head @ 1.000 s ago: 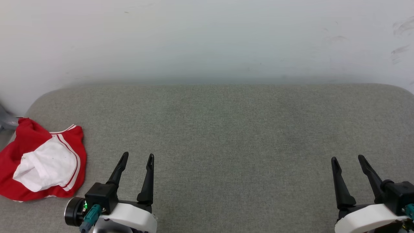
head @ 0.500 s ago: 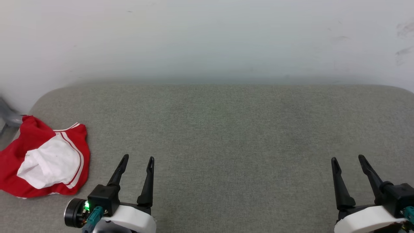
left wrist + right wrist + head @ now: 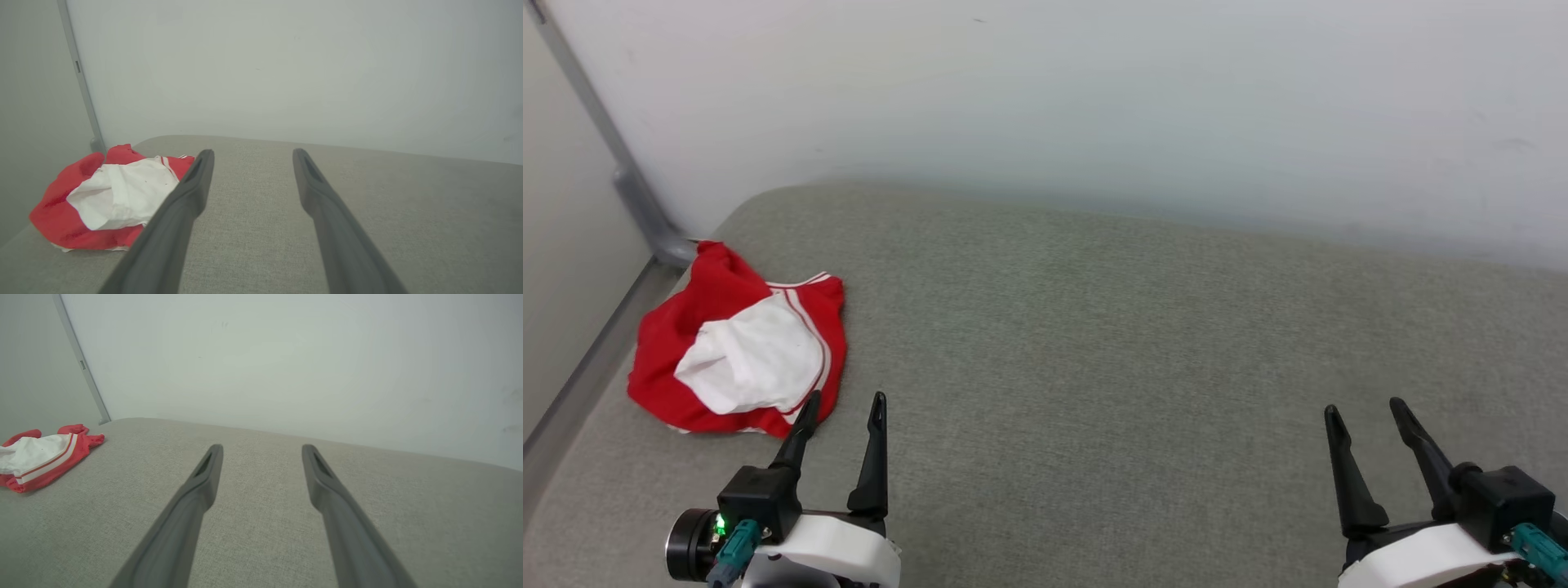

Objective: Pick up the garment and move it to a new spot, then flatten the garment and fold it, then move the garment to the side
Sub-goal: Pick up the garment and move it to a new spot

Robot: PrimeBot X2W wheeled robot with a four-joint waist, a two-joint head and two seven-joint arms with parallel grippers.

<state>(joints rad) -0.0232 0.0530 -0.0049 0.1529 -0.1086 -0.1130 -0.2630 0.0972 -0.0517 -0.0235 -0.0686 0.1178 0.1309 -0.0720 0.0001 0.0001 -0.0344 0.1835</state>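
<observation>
On the grey cushion (image 3: 1094, 327), head view: garment (image 3: 739, 359) lies crumpled at far left near the wall corner, red with a white sleeve on top. Left gripper (image 3: 845, 398) is just beside its near edge, right gripper (image 3: 1364, 407) well apart; both spread wide, empty. Left wrist view: garment sits left of the fingers. Right wrist view: garment at far left edge, fingers parted, holding nothing.

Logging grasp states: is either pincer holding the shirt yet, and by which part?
Nothing is held. The left pincer and right pincer are both open and empty; the garment lies crumpled on the grey cushion, left of the left pincer.
</observation>
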